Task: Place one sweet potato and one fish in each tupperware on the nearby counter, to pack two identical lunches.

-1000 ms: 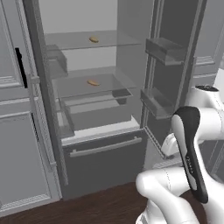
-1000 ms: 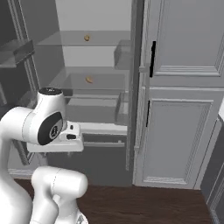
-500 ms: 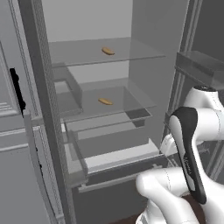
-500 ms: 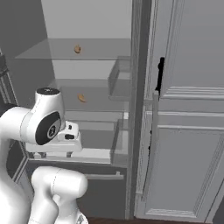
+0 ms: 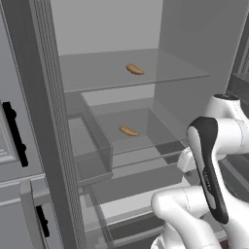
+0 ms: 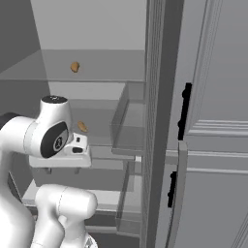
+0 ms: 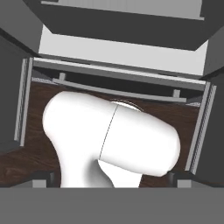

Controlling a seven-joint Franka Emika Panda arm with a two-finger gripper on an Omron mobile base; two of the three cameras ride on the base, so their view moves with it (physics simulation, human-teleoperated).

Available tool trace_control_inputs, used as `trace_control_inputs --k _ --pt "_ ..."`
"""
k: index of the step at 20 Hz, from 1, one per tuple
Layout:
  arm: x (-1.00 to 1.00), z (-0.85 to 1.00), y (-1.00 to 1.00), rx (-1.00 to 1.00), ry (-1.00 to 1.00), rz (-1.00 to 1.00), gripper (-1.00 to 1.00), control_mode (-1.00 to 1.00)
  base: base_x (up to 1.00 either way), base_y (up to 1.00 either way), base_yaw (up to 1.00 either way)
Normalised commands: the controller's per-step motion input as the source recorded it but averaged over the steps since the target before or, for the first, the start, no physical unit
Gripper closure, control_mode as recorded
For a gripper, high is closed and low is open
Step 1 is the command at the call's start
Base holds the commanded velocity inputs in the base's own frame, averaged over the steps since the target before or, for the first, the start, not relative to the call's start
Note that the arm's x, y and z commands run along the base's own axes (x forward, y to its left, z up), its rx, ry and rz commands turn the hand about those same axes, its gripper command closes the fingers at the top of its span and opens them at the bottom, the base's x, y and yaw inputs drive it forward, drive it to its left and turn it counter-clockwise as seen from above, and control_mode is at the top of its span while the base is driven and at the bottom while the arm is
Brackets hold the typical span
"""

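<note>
Two orange-brown sweet potatoes lie in the open fridge. One sweet potato rests on the upper glass shelf, the other sweet potato on the shelf below. My gripper hangs in front of the fridge, below the lower shelf, pointing down. Its fingertips stand wide apart with nothing between them, so it is open. The fish, the tupperware and the counter are out of view.
A clear bin juts out beside the shelves. The lower fridge drawer with its bar handle lies below the hand, over dark wooden floor. Grey cabinet doors with black handles flank the fridge.
The whole picture has grown and shifted: the base has driven closer to the fridge. The arm keeps the same pose and the gripper stays open.
</note>
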Motion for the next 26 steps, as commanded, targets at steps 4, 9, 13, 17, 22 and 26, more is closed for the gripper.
trace_control_inputs --k 4,9,13,17,22,26 --pt "0.00 0.01 0.00 0.00 -0.02 0.00 -1.00 -1.00 -0.12 0.00 0.00" --pt "0.08 0.14 0.15 -0.03 -0.24 0.06 -1.00 -1.00 0.00 0.00 0.00" --pt "0.88 0.17 0.38 -0.02 -0.10 0.02 -1.00 -1.00 0.00 0.00 0.00" --pt "1.00 0.17 0.39 0.00 0.00 -0.03 -1.00 -1.00 0.00 0.00 0.00" --pt "1.00 0.05 0.29 0.00 0.00 -0.14 -1.00 -1.00 0.00 0.00 0.00" --pt "1.00 -0.12 0.34 0.00 0.02 -0.10 -1.00 -1.00 0.00 0.00 0.00"
